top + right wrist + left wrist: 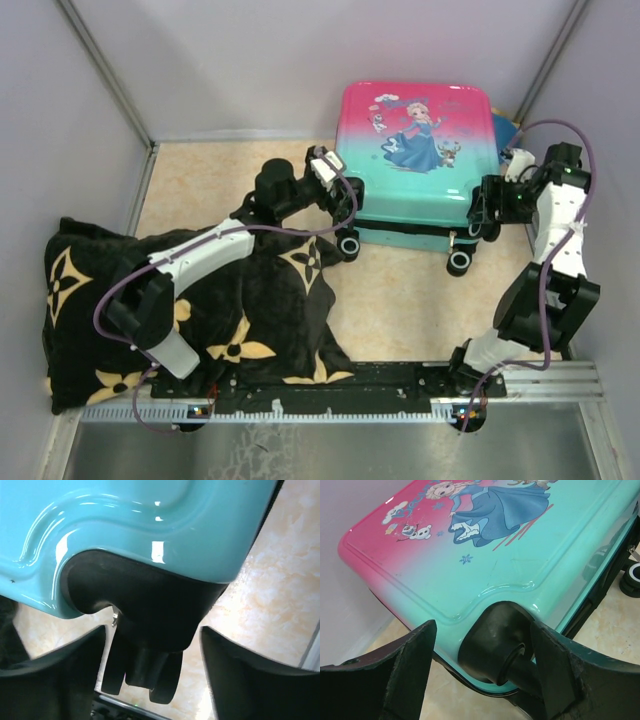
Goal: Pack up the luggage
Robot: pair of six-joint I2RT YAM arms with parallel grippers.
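In the top external view, the luggage (415, 150) is lying flat and closed at the far side of the table (400, 300), print side up, its black wheels pointing toward the arms. The blanket (250, 320) is lying in a heap at the near left, outside the case and partly under the left arm. The left gripper (328, 168) is sitting at the case's near-left corner and the right gripper (490, 210) at its near-right corner, so the 2 arms are bracketing the wheel end. In the left wrist view, the 2 fingers are standing apart, straddling the black wheel housing (495, 635) below the teal shell; whether either finger is touching it cannot be told, and nothing is clamped. In the right wrist view, the jaws are likewise standing apart on either side of the other wheel (150, 680), with gaps showing on both sides and nothing held. Judging from this, the step in hand is getting a purchase on the closed case, with packing itself not yet begun. The next move is probably calling for the lid to be opened, which needs a grip on an edge or zip rather than on the wheels, before the blanket can go in.
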